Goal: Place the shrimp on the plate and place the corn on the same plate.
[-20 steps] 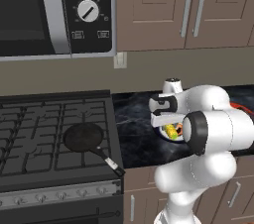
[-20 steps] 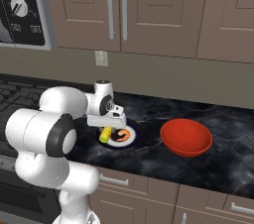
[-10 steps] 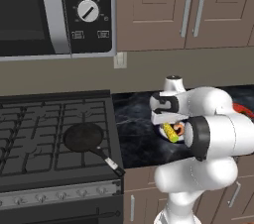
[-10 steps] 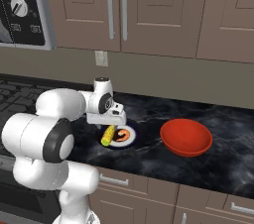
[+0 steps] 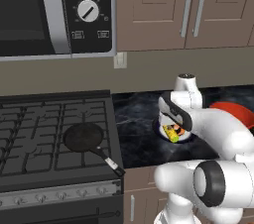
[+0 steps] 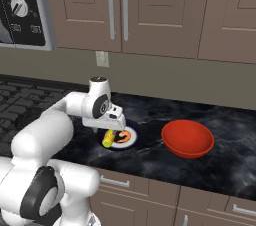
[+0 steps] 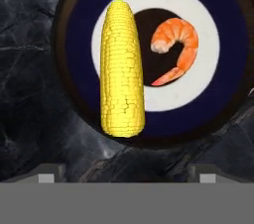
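The plate (image 7: 79, 15), with its navy rim, white ring and dark centre, lies on the black marble counter. A yellow corn cob (image 7: 121, 69) lies across the plate's left side, its blunt end reaching onto the rim. Beside it, in the plate's centre, is the curled orange shrimp (image 7: 178, 44). My gripper (image 7: 126, 177) hangs open just above them, fingertips wide apart, holding nothing. From the base views the gripper (image 6: 111, 128) hovers over the corn (image 6: 107, 139), shrimp (image 6: 125, 136) and plate (image 6: 132, 143); from the left, the hand partly hides the plate (image 5: 187, 138) and corn (image 5: 172, 131).
A red bowl (image 6: 187, 138) stands on the counter right of the plate. Left of the counter is the stove (image 5: 34, 134), with a black frying pan (image 5: 84, 138) on it, handle pointing to the front. A microwave and wall cabinets hang above.
The jaws have spread from partly closed to wide open, letting go of the corn, which now lies on the plate. The hand has stayed over the plate.
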